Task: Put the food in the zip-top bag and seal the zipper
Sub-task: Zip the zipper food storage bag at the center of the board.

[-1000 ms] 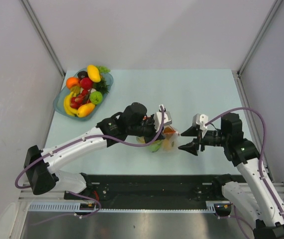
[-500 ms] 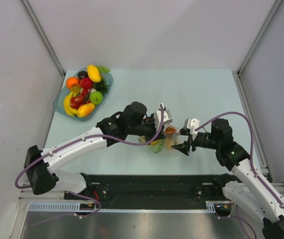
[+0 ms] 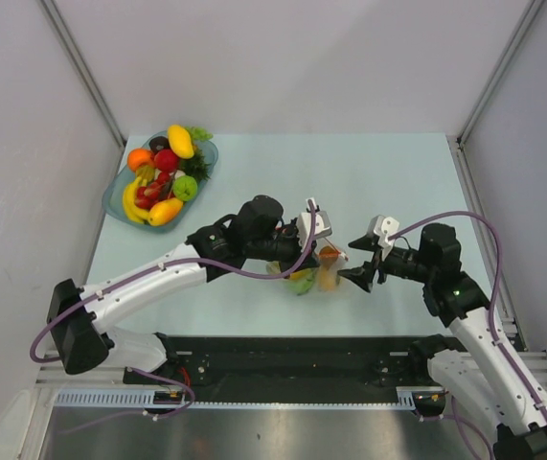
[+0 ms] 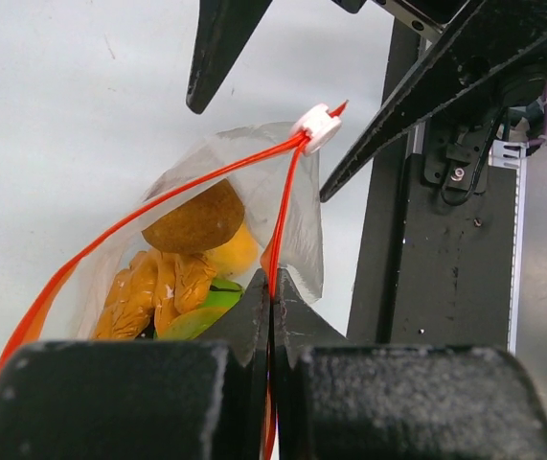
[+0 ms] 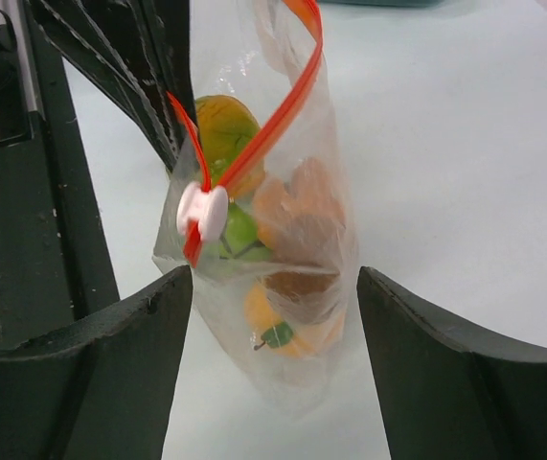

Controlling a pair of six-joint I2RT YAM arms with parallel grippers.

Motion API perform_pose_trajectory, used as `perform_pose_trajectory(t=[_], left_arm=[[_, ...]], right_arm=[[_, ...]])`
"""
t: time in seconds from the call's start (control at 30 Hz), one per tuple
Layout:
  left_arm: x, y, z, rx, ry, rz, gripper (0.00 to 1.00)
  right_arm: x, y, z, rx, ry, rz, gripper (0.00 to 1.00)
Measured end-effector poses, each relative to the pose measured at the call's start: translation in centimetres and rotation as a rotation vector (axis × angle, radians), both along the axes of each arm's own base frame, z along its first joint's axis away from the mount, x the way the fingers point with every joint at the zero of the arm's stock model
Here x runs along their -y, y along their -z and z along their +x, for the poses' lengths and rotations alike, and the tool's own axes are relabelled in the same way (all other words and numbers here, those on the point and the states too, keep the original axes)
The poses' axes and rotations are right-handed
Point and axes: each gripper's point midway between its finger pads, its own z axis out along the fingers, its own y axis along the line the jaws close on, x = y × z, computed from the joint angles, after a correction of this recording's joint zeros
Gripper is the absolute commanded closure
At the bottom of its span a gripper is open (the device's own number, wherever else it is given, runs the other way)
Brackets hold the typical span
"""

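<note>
The zip-top bag [image 3: 316, 276] hangs from my left gripper [image 3: 313, 251], which is shut on the red-orange zipper [image 4: 283, 220] near one end. The bag holds food [image 4: 192, 268]: green, orange, yellow and brown pieces. The white slider [image 4: 318, 126] sits at the strip's far end, and the two strips spread apart behind it. My right gripper [image 3: 349, 260] is open. In the right wrist view its fingers [image 5: 139, 326] stand on either side of the bag [image 5: 292, 240], just short of the slider [image 5: 201, 213], touching nothing.
A translucent bluish dish [image 3: 114, 197] with several more toy fruits [image 3: 163, 177] stands at the table's back left. The black base rail [image 3: 302, 355] runs along the near edge, just below the bag.
My right gripper has moved left toward the bag, staying open. The left gripper and the bag have stayed put.
</note>
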Motion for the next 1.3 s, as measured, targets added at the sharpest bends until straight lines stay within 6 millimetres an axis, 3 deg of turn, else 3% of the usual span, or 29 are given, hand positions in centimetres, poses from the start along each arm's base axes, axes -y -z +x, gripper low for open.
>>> perform_pose_trajectory(t=[0.17, 0.2, 0.4, 0.57, 0.67, 0.77, 0.93, 1.07, 1.2, 1.3], left_arm=[[0.2, 0.6, 0.1, -0.01, 0.001, 0.012, 1.0], [0.2, 0.7, 0.1, -0.012, 0.002, 0.014, 1.0], [0.3, 0.7, 0.3, -0.014, 0.0, 0.015, 1.0], [0.0, 0.4, 1.0, -0.019, -0.011, 0.006, 0.91], [-0.2, 0.2, 1.5, -0.002, -0.014, 0.005, 0.64], [-0.2, -0.5, 1.8, 0.051, 0.015, 0.004, 0.51], [0.5, -4.4, 2.3, 0.203, 0.093, -0.047, 0.44], [1.3, -6.9, 2.4, 0.324, 0.158, -0.084, 0.48], [2.5, -7.2, 2.2, 0.368, 0.24, -0.081, 0.5], [3.4, -6.0, 2.2, 0.366, 0.277, -0.058, 0.52]], right_arm=[[-0.9, 0.0, -0.2, -0.021, -0.037, 0.003, 0.31], [-1.1, -0.1, -0.3, -0.021, -0.043, 0.005, 0.42], [-1.8, -0.6, -0.5, 0.002, -0.072, 0.008, 0.84], [-1.7, -0.4, -0.4, 0.009, -0.071, 0.0, 1.0], [-1.7, -0.4, -0.4, 0.014, -0.071, -0.003, 1.0], [-1.6, -0.4, -0.2, 0.015, -0.066, -0.004, 1.0], [-1.6, -0.5, -0.2, 0.018, -0.064, -0.001, 1.0], [-1.6, -0.7, -0.1, 0.028, -0.065, 0.002, 1.0], [-1.6, -0.8, -0.1, 0.029, -0.065, 0.003, 1.0], [-1.6, -0.9, -0.2, 0.034, -0.065, 0.004, 1.0]])
